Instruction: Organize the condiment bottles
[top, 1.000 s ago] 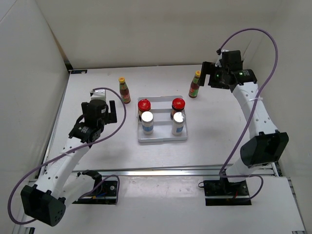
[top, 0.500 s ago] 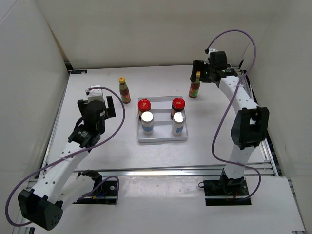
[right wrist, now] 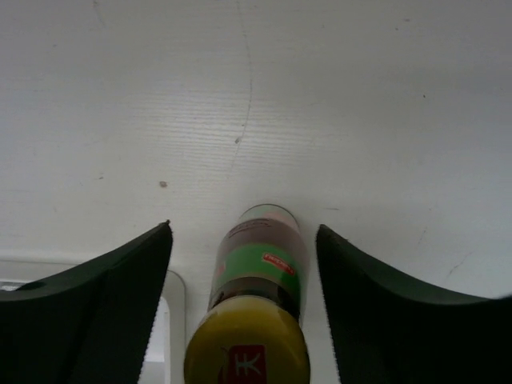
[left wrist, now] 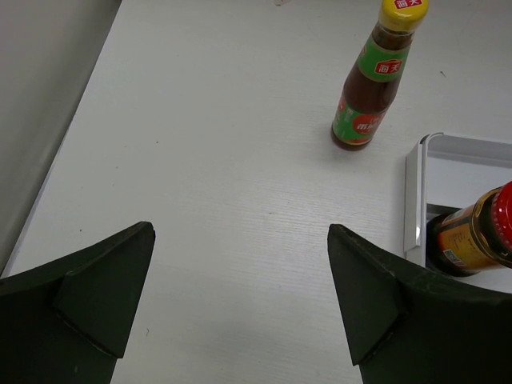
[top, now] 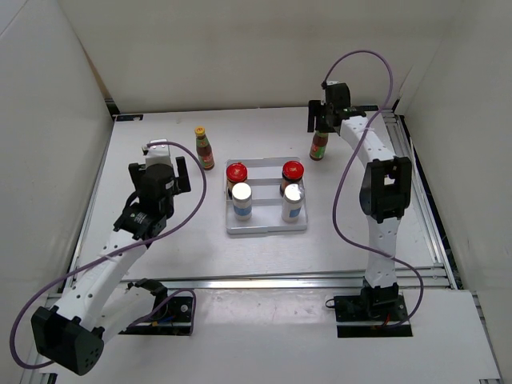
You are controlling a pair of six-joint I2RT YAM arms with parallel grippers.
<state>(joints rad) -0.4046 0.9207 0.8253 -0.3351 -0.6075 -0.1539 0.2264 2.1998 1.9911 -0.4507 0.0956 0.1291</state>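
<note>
At the far right of the white table [top: 352, 208], the slim yellow-capped red-sauce bottle [right wrist: 260, 272] is now straddled by the right gripper [right wrist: 244, 232], its jaws narrowed but not touching (grasp judged imminent); the left gripper [left wrist: 240, 230] is held wide.

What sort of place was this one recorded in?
Likely a lab test cell, not a kitchen: a bare white table boxed in by plain white panels, two robot arms bolted at its near edge, and condiment bottles staged in and beside a white tray.

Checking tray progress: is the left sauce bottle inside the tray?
No, the left sauce bottle stands on the table outside the white tray.
</note>
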